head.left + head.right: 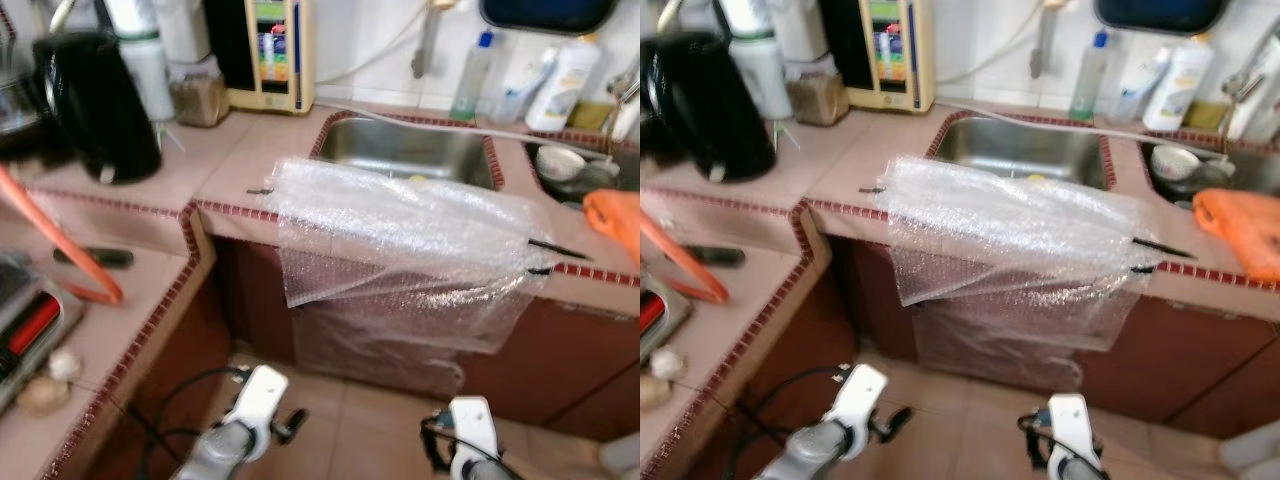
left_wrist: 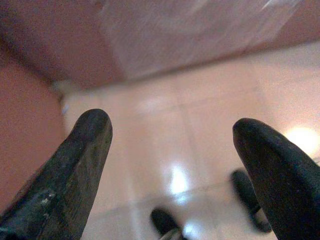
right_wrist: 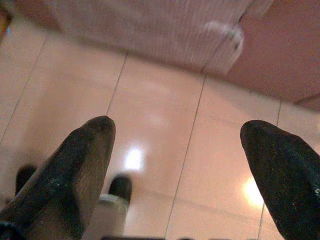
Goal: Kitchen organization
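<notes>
A sheet of clear bubble wrap (image 1: 400, 240) lies over the tiled counter edge in front of the steel sink (image 1: 400, 150) and hangs down over the cupboard front. A thin black stick (image 1: 557, 250) pokes out at its right end. Both arms hang low in front of the cupboard, the left arm (image 1: 245, 415) and the right arm (image 1: 470, 430). My left gripper (image 2: 170, 130) is open over the floor tiles with nothing between its fingers. My right gripper (image 3: 177, 132) is open too, above the floor near the hanging bubble wrap (image 3: 150, 30).
A black kettle (image 1: 95, 105) stands at the back left, beside a jar and a cream appliance (image 1: 265, 55). Bottles (image 1: 560, 85) line the wall behind the sink. An orange bag (image 1: 615, 220) lies at the right, by a second basin holding a bowl (image 1: 560, 162). An orange hose (image 1: 60, 250) crosses the left counter.
</notes>
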`<state>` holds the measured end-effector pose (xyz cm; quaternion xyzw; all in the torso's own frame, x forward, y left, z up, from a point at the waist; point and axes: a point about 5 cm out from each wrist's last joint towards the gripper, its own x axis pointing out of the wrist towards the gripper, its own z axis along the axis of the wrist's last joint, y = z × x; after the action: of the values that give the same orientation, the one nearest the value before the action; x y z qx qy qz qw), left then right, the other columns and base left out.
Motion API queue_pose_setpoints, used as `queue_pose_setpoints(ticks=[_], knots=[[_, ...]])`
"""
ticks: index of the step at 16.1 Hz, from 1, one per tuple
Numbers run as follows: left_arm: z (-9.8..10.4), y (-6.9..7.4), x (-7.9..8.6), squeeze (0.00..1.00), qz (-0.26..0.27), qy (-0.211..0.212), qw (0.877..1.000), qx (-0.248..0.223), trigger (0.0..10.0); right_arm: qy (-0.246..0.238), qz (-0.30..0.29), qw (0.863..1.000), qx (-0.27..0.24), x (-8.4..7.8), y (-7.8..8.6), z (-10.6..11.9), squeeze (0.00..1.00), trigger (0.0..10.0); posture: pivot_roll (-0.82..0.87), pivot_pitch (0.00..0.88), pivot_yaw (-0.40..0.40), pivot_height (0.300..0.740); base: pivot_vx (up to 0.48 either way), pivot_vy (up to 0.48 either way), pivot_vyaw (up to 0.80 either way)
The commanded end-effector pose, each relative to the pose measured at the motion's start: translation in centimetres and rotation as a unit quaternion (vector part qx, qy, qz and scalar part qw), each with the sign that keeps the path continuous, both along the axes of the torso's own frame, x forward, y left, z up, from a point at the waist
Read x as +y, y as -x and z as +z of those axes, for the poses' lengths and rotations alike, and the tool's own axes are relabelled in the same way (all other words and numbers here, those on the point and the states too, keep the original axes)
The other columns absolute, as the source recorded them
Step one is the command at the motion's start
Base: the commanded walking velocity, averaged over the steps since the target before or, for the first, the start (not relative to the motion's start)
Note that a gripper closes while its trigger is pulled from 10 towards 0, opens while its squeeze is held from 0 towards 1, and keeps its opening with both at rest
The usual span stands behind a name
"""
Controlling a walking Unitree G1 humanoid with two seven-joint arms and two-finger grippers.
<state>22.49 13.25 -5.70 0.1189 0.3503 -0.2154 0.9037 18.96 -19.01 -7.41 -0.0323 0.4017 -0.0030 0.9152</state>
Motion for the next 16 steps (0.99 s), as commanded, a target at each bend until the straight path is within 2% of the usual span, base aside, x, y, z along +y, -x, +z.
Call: queue_pose_setpoints(ticks=[1, 3, 4, 7, 9, 16], knots=[[0.0, -0.2, 0.2, 0.00, 0.002, -0.012, 1.000, 0.004, 10.0, -0.004, -0.010, 1.000, 0.003, -0.2, 0.1, -0.1, 0.00, 10.0, -0.01, 0.001, -0.019, 0.740, 0.000, -0.375, 0.00], [-1.0, 1.0, 0.9, 0.00, -0.003, -0.039, 0.999, 0.038, 10.0, -0.005, -0.030, 0.999, 0.028, -0.9, 1.1, -0.7, 0.00, 10.0, -0.02, 0.000, -0.018, 0.740, 0.000, -0.377, 0.00], [-1.3, 1.4, 1.2, 0.00, -0.010, -0.051, 0.998, 0.046, 10.0, -0.001, -0.020, 0.999, 0.027, -0.8, 1.0, -0.7, 0.00, 10.0, -0.03, 0.000, -0.013, 0.740, 0.000, -0.371, 0.00], [-1.9, 2.6, 3.2, 0.00, -0.006, -0.079, 0.995, 0.068, 10.0, -0.004, -0.015, 0.999, 0.028, -0.5, 1.0, -0.8, 0.00, 10.0, -0.03, 0.003, -0.001, 0.740, 0.000, -0.371, -0.69], [-2.0, 2.9, 3.7, 0.00, -0.009, -0.089, 0.993, 0.074, 10.0, -0.005, -0.014, 1.000, 0.028, -0.4, 1.0, -0.8, 0.00, 10.0, -0.03, 0.006, 0.004, 0.740, 0.000, -0.354, -0.77], [-2.0, 2.9, 3.9, 0.00, -0.015, -0.097, 0.992, 0.074, 10.0, -0.012, -0.007, 0.999, 0.029, 0.2, 1.2, -1.0, 0.00, 10.0, -0.03, 0.009, 0.019, 0.740, 0.000, -0.352, -0.66]])
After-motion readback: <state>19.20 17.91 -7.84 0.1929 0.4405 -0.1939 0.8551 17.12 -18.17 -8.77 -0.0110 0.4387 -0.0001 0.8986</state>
